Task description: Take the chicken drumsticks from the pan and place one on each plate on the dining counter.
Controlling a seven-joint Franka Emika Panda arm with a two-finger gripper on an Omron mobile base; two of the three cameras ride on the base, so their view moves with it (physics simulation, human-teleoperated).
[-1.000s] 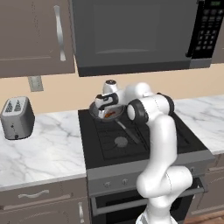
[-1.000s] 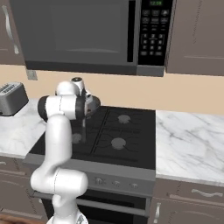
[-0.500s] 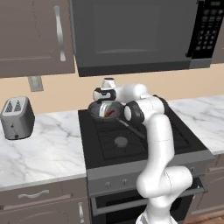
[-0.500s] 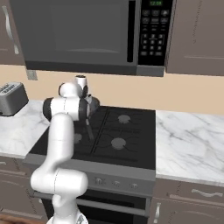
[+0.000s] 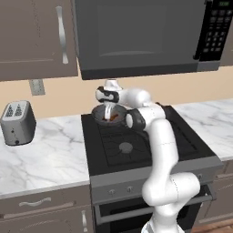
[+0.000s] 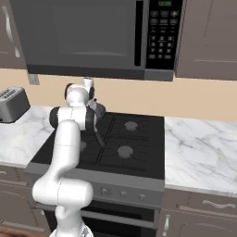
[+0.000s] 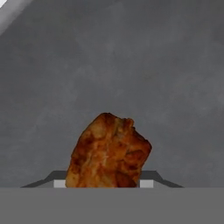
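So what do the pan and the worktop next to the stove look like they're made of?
Pan: probably metal with a matte dark grey coating; its inside looks dull and faintly mottled in the hand view. Worktop: looks like polished white marble, going by the grey veining, though it could be an imitation.

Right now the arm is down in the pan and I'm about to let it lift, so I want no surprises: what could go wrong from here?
1. In the hand view the chicken drumstick sits between the low finger tips; the hold looks shallow, so it might slip on lifting.
2. The gripper is deep inside the pan on the stove; a sideways pull could nudge the rim.
3. The microwave hangs overhead, so a tall lift may strike it.
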